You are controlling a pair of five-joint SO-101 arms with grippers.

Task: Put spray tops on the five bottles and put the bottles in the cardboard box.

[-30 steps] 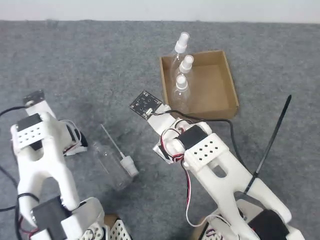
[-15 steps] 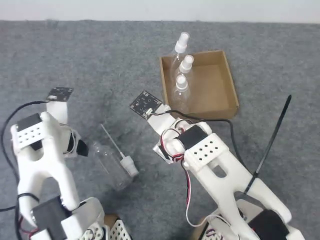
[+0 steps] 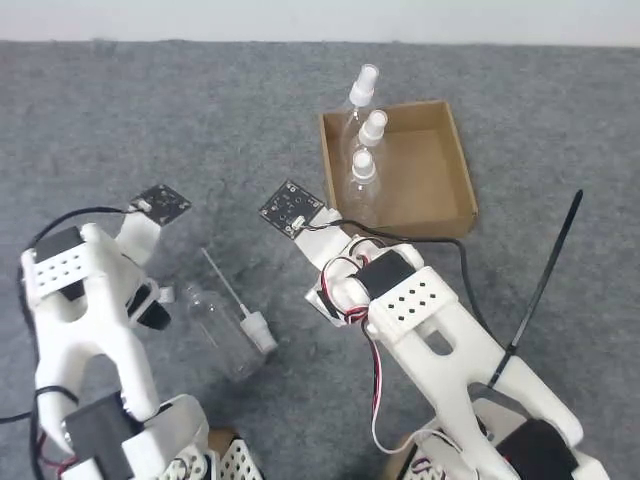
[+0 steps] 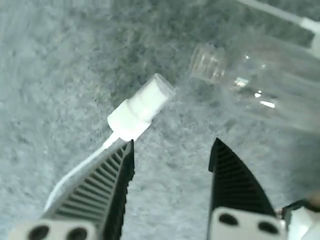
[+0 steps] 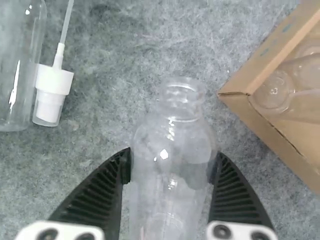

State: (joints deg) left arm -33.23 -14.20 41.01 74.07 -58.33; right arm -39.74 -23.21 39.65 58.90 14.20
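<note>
Grey carpet (image 3: 150,120), open bottle (image 3: 215,325) flat, diagonal.

Five bottles (image 3: 218,322) — five spray tops (image 3: 258,330) — one cardboard box (image 3: 428,170).

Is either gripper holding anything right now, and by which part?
The right gripper holds an uncapped bottle by its body, just below the shoulder. The left gripper is open and holds nothing.
</note>
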